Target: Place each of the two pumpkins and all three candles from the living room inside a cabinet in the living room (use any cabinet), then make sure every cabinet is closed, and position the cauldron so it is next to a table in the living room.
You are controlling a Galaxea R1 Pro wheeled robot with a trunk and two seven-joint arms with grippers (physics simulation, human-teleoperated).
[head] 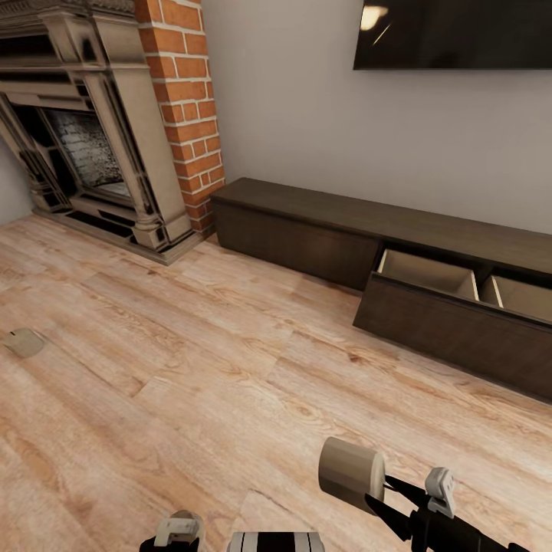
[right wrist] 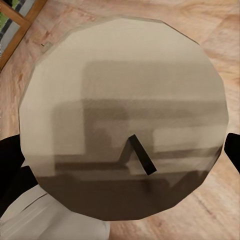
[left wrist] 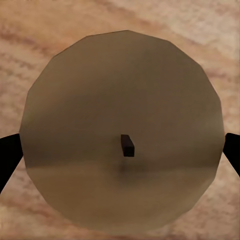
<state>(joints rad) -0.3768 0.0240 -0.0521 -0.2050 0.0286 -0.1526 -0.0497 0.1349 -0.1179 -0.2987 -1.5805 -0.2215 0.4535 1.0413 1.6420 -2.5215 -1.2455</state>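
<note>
Nearest the head camera: pale cream, squat cylindrical candle [head: 351, 469] pinched in the right gripper [head: 379, 491], lying on its side above the light oak plank floor [head: 192, 360], black fingers [head: 399, 484] clamped against its far end. Same candle up close in the right wrist view [right wrist: 122, 120]: faceted round face, short dark wick leaning off centre, dark fingers at both edges of the disc.

Second cream candle [left wrist: 122, 130] seen through the left wrist camera, face-on, duller and browner in shade, small dark wick near the middle, black fingers [left wrist: 9, 160] meeting its rim on either side, so left gripper [left wrist: 120, 150] closed around it. In the head view, just its rounded edge behind a pale part of the left arm at the bottom edge.

Farther off, from largest to smallest: long, low dark-brown wooden cabinet [head: 307, 230] against the grey wall, one wide drawer [head: 452, 314] pulled out at the right, pale beige interior split by a divider, visible part bare. Ornate stone fireplace [head: 84, 130] with red brick column [head: 184, 100] at left. Black wall-mounted screen [head: 452, 31] above the cabinet. Third small cream candle [head: 24, 342] on the floor at far left, well apart from the cabinet.
</note>
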